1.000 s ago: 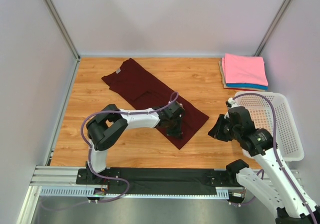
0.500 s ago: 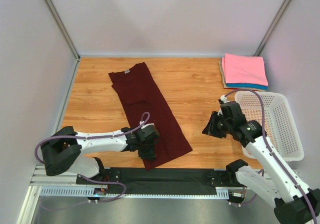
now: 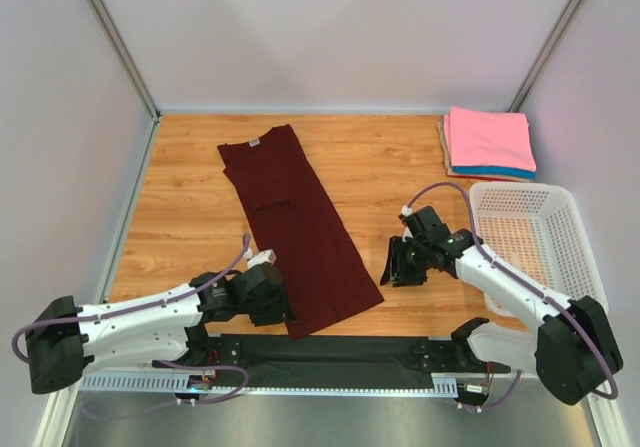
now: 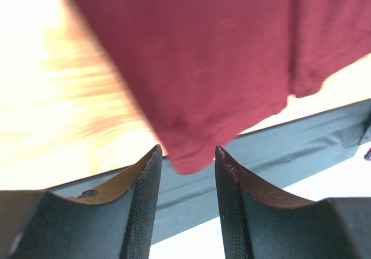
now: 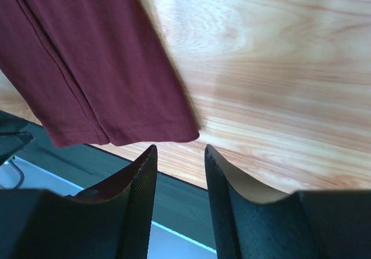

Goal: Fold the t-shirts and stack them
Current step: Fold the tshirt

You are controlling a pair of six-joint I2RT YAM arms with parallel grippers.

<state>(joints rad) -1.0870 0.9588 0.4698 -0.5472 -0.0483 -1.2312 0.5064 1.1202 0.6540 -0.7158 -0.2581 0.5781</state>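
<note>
A dark maroon t-shirt (image 3: 295, 227), folded lengthwise into a long strip, lies diagonally on the wooden table with its neck label at the far end. My left gripper (image 3: 282, 312) is open at its near hem corner. In the left wrist view the maroon t-shirt's corner (image 4: 191, 154) sits right at the tips of the left gripper (image 4: 186, 150), ungripped. My right gripper (image 3: 389, 275) is open and empty beside the shirt's right hem corner (image 5: 174, 128), just short of it in the right wrist view (image 5: 179, 148). Folded pink (image 3: 488, 137), blue (image 3: 500, 172) and tan (image 3: 445, 152) t-shirts are stacked at the back right.
A white perforated basket (image 3: 585, 267) stands at the right edge, behind my right arm. A black rail strip (image 3: 380, 352) runs along the table's near edge, and the shirt's near corner overhangs it. Grey walls close in the left, back and right sides.
The maroon shirt was swung and dragged nearer and leftward, then came to rest. My left gripper has backed off to the left. My right gripper has moved left toward the hem corner.
</note>
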